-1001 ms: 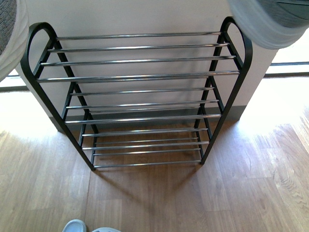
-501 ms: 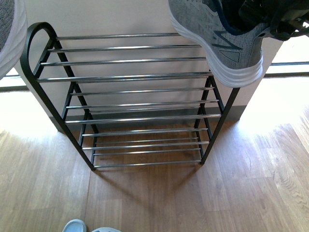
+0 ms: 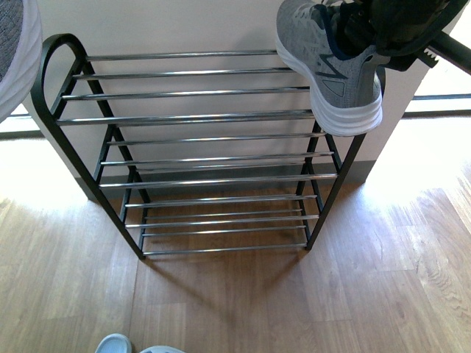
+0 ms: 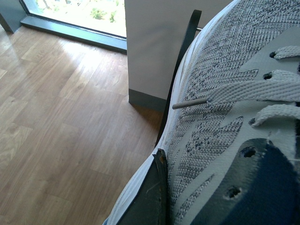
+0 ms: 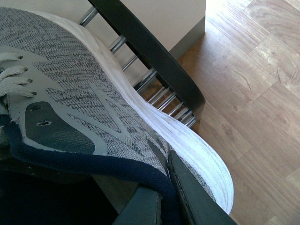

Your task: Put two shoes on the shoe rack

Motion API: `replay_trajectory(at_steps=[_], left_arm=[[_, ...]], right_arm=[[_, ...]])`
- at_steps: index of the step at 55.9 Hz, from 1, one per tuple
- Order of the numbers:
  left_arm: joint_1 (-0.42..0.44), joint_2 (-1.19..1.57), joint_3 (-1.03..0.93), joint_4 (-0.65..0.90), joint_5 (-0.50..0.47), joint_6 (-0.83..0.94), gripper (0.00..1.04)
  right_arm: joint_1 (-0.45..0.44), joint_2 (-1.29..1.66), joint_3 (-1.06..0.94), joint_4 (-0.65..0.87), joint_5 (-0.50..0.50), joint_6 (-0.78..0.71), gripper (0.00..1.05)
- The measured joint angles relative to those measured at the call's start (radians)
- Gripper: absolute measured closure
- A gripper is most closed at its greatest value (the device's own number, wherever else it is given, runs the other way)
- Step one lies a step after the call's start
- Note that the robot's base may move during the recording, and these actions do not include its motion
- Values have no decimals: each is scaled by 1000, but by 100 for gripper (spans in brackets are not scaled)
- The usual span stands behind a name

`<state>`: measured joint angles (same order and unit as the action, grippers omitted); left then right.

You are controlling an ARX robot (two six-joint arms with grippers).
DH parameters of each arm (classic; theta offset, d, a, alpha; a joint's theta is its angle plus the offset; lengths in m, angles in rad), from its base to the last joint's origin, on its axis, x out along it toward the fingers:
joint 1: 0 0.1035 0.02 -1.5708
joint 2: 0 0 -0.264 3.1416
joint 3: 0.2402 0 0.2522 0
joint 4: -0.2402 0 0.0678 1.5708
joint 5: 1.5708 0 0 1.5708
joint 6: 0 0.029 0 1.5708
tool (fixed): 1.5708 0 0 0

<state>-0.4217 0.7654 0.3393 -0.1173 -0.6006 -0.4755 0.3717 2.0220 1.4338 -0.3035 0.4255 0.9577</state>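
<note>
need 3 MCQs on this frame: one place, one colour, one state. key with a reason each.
1. Where is the sneaker held by the right gripper?
A. On a table
B. Over the right end of the rack's top shelf
C. On the bottom shelf

2. What colour are the rack's side frames?
A. White
B. Red
C. Black

3. The right gripper is:
A. Shut on the sneaker's collar
B. Open and empty
C. Out of view

Key:
1 B, the front view shows it above the top rods at the right end.
2 C, both rounded side loops are black.
3 A, the right wrist view shows a finger on each side of the navy collar.
</note>
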Motion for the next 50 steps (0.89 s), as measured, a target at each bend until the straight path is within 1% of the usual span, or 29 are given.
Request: replay_trajectory(at_steps=[10,22,32,37,50], left_arm=[[0,0,0,0,0,0,103],[0,0,0,0,0,0,103],[0,0,0,0,0,0,103],[0,0,0,0,0,0,103],[0,0,0,0,0,0,103]], right_arm=[[-20,40,56,-28,-10,-5,103],[-37,45,66,-26,-19,-9,103],[-30,45,43,-11,-35,-34,103],[-24,45,25,-4,-59,-47,103],[-14,45,-19,18,-45,-60,103]])
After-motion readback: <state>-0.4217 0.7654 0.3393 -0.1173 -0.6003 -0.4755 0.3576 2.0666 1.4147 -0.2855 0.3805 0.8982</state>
